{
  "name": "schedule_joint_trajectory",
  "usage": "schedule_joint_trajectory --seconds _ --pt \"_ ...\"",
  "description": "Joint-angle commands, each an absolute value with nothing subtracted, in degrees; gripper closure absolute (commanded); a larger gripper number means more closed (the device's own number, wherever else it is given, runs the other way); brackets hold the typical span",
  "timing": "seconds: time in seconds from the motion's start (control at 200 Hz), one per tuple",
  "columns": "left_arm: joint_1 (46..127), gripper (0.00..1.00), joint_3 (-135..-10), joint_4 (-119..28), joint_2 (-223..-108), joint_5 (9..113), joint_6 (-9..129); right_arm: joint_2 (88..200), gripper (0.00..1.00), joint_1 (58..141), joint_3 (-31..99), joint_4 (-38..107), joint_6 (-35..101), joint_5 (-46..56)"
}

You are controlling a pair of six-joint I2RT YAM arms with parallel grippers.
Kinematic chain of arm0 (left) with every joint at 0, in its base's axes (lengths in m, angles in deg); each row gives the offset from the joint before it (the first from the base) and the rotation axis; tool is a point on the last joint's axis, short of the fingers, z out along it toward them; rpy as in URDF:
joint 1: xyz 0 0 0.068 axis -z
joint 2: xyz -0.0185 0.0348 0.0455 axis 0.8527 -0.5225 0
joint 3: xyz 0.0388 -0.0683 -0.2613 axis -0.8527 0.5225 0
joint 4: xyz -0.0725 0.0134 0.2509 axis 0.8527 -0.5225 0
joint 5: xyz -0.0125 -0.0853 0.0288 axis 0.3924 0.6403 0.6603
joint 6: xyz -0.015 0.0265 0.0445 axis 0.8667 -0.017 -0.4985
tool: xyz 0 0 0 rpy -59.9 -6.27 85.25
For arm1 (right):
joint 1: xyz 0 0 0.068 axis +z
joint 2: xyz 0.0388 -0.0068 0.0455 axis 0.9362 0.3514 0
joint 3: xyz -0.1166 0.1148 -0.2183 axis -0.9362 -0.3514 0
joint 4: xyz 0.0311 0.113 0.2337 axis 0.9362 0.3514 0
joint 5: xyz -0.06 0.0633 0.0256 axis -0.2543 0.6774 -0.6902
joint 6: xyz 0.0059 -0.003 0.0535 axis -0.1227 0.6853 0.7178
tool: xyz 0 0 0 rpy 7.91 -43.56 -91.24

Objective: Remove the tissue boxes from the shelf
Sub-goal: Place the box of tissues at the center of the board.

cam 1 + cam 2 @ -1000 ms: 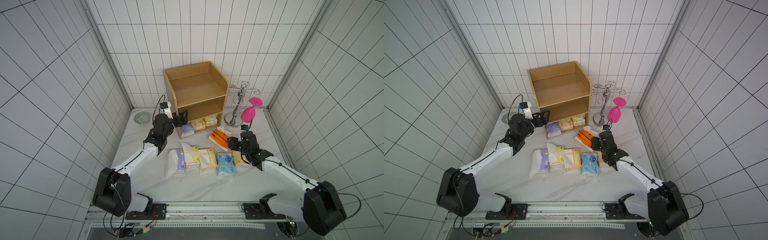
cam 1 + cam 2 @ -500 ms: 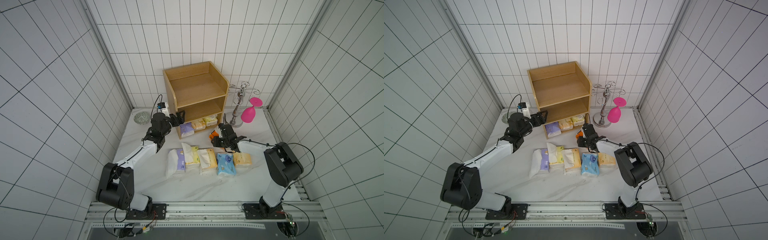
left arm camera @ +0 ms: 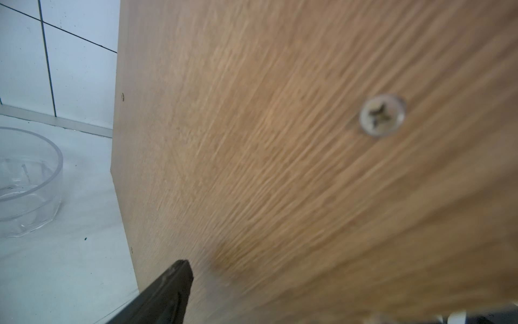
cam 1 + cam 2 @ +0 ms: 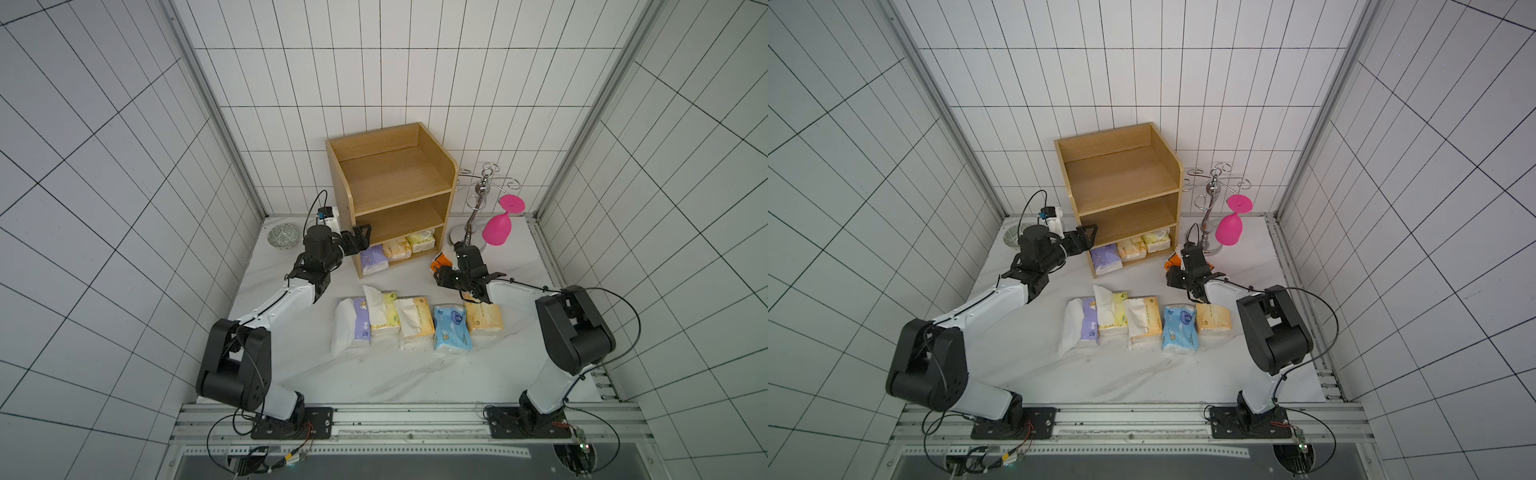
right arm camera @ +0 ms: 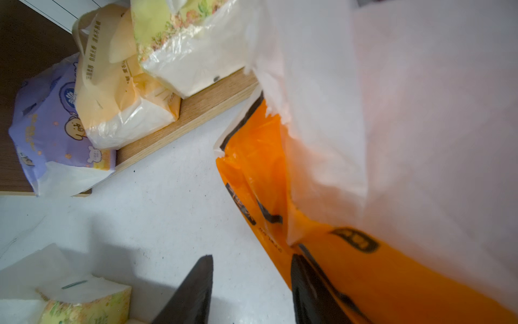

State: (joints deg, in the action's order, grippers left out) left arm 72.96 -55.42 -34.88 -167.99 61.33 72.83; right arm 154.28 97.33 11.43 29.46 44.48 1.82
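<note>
Right wrist view: right gripper [image 5: 251, 259] is hanging part-open, empty; should be straddling orange pack [image 5: 364, 269] squarely. Left gripper [image 4: 362, 236] is gaping, empty.

Nothing legible: only blurred printed characters on pale orange pack [image 5: 112, 92] and bright orange pack [image 5: 258, 174]

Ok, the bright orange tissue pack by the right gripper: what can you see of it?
The bright orange tissue pack is soft, wrapped in crinkled plastic with black print, and a white tissue sheet billows from its top. It appears to rest on the white table, close to the wooden shelf. The open right gripper has one finger at its edge; contact unclear.
</note>
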Motion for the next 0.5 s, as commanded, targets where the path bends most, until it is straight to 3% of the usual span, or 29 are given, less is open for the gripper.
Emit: schedule_joint_trajectory --seconds 0.0,0.255,0.5 --pt "72.81 0.05 -57.13 -33.89 -169.07 62.41 73.53 149.24 0.43 97.08 8.64 26.25 45.29 4.98" --pt "71.21 0.05 -59.64 -36.88 -170.68 59.86 72.65 141.99 0.42 100.47 1.15 11.54 55.65 9.62" --pt "69.98 0.05 -60.20 -38.38 -171.97 61.32 72.17 153.56 0.42 104.96 8.32 2.37 61.84 13.13"
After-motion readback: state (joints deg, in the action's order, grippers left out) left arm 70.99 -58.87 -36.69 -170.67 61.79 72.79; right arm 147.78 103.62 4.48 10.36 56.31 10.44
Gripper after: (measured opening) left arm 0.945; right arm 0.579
